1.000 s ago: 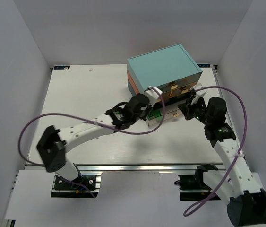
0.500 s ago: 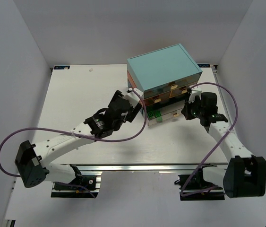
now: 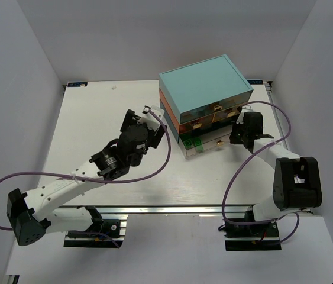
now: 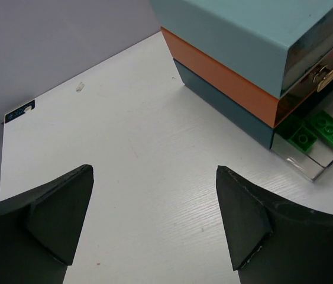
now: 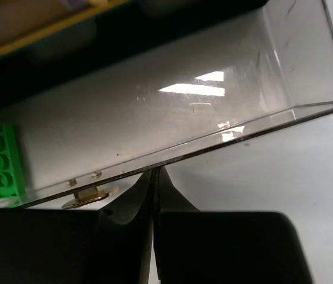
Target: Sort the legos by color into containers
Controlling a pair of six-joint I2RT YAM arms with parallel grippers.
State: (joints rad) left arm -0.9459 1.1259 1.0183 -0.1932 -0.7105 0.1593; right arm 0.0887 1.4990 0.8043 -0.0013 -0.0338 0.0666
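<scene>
The chest [image 3: 204, 86] of containers has a pale teal top with orange and dark teal layers below. Its clear bottom drawer [image 3: 210, 145] stands pulled out, with two green legos [image 4: 302, 139] [image 4: 330, 129] lying in its left end. One green lego [image 5: 0, 161] shows through the drawer wall in the right wrist view. My left gripper [image 3: 156, 121] [image 4: 154, 195] is open and empty over bare table, left of the chest. My right gripper [image 3: 237, 135] [image 5: 156, 180] is shut, with its tips against the drawer's front wall, beside a gold handle [image 5: 86, 198].
White walls enclose the white table [image 3: 95, 130] on three sides. A small pale speck [image 4: 80, 87] lies near the far edge, and a dark label [image 4: 19, 110] sits at the far left corner. The upper drawers with gold handles [image 3: 216, 108] are pushed in.
My left gripper has opened and drawn back to the left, away from the open drawer. The right arm has folded in, bringing its shut gripper up against the drawer front.
</scene>
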